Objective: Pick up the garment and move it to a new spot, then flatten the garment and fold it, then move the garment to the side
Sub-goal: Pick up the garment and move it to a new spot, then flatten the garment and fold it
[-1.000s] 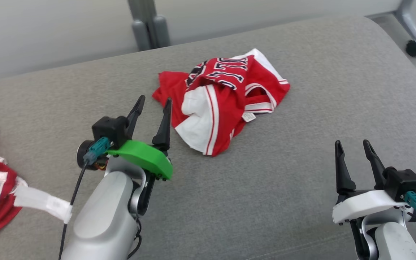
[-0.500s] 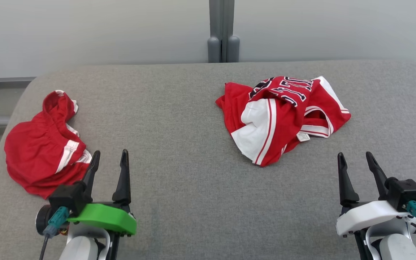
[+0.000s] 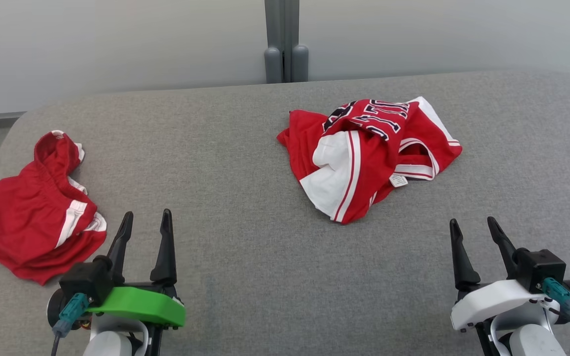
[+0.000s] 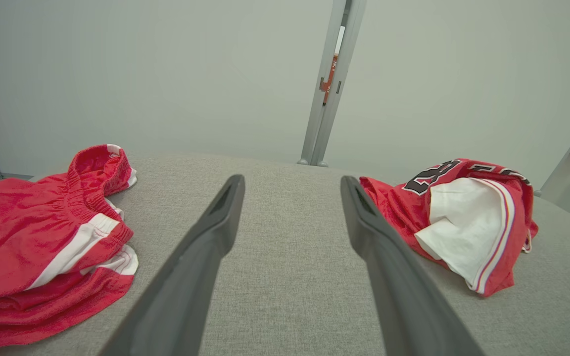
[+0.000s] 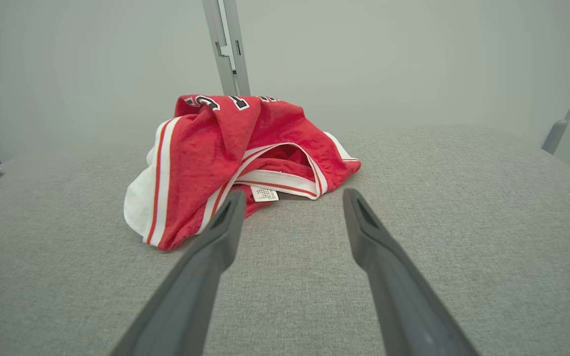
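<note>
Head view: you have the crumpled red jersey (image 3: pixel 364 158) lying centre-right on the grey cushion (image 3: pixel 245 198), with the red shorts (image 3: pixel 32 232) far left. The left gripper (image 3: pixel 147 215) and right gripper (image 3: pixel 472 222) are both spread and empty
Left wrist view: fingers splayed, shorts to one side, jersey to the other
Right wrist view: fingers splayed, jersey just ahead, not touching

A red basketball jersey (image 3: pixel 369 153) with white panels, red-and-white striped trim and dark lettering lies crumpled in a loose heap, a small white label at its near edge. It sits ahead and left of the right gripper (image 3: pixel 472 221), well apart.
</note>
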Controlling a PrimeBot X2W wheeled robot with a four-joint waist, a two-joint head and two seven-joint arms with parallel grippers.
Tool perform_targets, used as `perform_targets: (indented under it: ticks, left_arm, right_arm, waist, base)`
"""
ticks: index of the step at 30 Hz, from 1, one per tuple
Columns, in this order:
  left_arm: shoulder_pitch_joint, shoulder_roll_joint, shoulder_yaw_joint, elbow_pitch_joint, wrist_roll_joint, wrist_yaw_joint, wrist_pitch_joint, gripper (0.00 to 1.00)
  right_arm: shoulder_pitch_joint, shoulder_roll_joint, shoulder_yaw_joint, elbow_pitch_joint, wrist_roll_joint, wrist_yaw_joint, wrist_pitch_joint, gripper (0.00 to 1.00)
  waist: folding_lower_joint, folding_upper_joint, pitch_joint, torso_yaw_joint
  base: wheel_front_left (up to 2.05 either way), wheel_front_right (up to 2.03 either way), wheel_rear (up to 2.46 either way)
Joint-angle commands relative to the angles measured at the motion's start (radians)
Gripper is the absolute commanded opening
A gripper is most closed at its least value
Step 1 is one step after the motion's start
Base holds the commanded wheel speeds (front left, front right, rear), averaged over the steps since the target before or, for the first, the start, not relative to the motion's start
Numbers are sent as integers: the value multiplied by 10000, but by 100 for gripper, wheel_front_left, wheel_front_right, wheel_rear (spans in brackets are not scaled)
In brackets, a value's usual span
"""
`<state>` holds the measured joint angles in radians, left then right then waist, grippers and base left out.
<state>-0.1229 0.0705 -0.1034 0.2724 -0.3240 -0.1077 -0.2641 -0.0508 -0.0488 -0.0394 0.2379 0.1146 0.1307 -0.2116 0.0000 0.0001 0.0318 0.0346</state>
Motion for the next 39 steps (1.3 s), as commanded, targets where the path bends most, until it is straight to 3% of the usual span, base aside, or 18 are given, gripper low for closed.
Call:
perform_targets:
  ticks: [1,9,13,18,22,31,38,39]
  left_arm:
    - [110,-44,48,25,42,-78,-4,100]
    - [228,-142,228,79,268,-171,-5,100]
    - [103,-165,242,57,321,-198,-5,100]
    - [-151,-187,132,-32,248,-212,-5,100]
    - [-281,-192,47,-54,125,-222,-5,100]
    - [-599,-191,-301,-114,-147,-228,-5,100]
    - [-836,-191,-381,-186,-180,-229,-5,100]
    - [-862,-193,-400,-186,-157,-229,-5,100]
  right_arm:
    - [-126,-28,35,45,-45,1,-48,100]
    - [-329,-27,117,156,52,1,-102,100]
    - [-788,-22,536,488,286,1,476,100]
    - [-2154,-31,1469,1685,610,1,1929,100]
    - [-3226,-27,1744,3125,1439,1,2321,100]
    - [-5106,-31,2256,6004,1786,1,1985,100]
    - [-6040,-28,2795,7367,1729,1,1405,100]
    - [-6115,-33,2841,7538,1781,1,1311,65]
  waist:
    - [0,-1,109,-144]
    - [0,-1,141,-143]
    - [0,-1,233,-18]
    - [0,-1,536,250]
    - [0,-1,787,465]
    - [0,-1,1302,919]
    - [0,-1,1573,1060]
    - [0,-1,1576,1072]
  base:
    - [0,0,0]
    - [0,0,0]
    - [0,0,0]
    - [0,0,0]
    - [0,0,0]
    - [0,0,0]
    - [0,0,0]
    - [0,0,0]
